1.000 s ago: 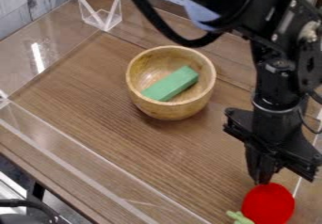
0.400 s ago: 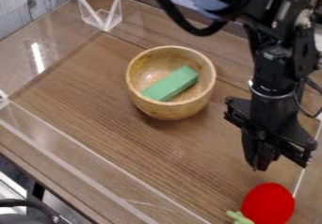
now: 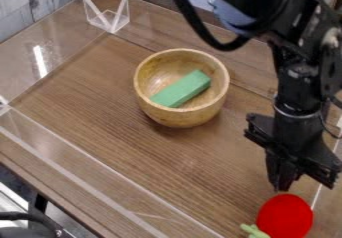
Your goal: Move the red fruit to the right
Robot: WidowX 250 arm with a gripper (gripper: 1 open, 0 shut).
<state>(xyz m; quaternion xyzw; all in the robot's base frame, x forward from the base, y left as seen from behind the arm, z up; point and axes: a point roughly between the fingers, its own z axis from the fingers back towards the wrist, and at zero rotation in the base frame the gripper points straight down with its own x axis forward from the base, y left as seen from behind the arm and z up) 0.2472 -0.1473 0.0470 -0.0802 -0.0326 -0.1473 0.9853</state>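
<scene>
Arm: black, comes in from the top right and drops down over the counter's near right part.
Gripper: points straight down, tips just above the red fruit; contact cannot be told.
Jaws: pressed together, holding nothing.
Red fruit: at the bottom right, near the counter's front edge, green tuft toward the left.
Wooden bowl: mid-counter, well apart from the fruit, with a green block lying inside.
Open room: bare wood left of the fruit and in front of the bowl; a clear wall borders the left side.
</scene>
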